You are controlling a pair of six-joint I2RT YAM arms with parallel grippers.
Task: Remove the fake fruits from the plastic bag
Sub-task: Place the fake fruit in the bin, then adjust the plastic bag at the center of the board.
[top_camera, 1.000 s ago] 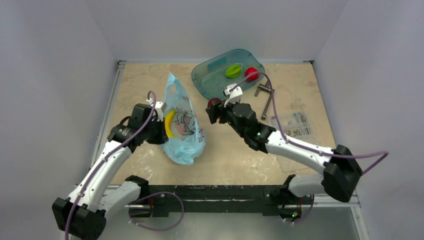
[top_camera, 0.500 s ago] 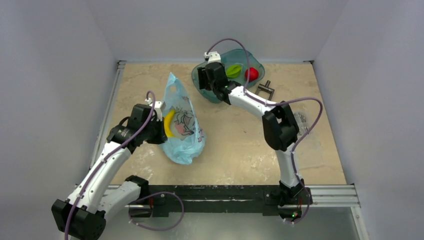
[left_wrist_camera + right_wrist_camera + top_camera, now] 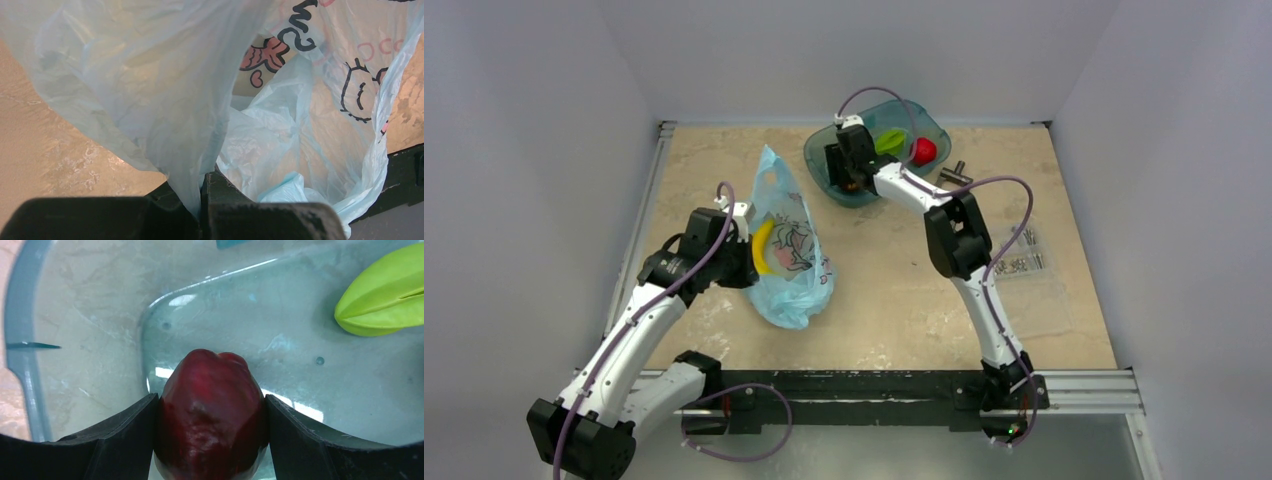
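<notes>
The light-blue plastic bag (image 3: 789,250) with a cartoon print lies left of centre; the yellow banana (image 3: 762,247) shows through its left side. My left gripper (image 3: 742,252) is shut on the bag's edge (image 3: 195,165), the film pinched between its fingers (image 3: 235,197). My right gripper (image 3: 844,172) is over the teal tray (image 3: 929,125) and shut on the dark maroon fruit (image 3: 211,410), held just above the tray floor (image 3: 280,340).
A green ridged fruit (image 3: 890,140) and a bright red round fruit (image 3: 924,150) lie in the tray; the green one also shows in the right wrist view (image 3: 385,295). A metal tool (image 3: 954,172) and a clear packet of metal parts (image 3: 1022,250) lie at the right.
My right arm has swung from the table's middle up to the tray with the maroon fruit and lowered it inside. The left arm and bag have not moved.
</notes>
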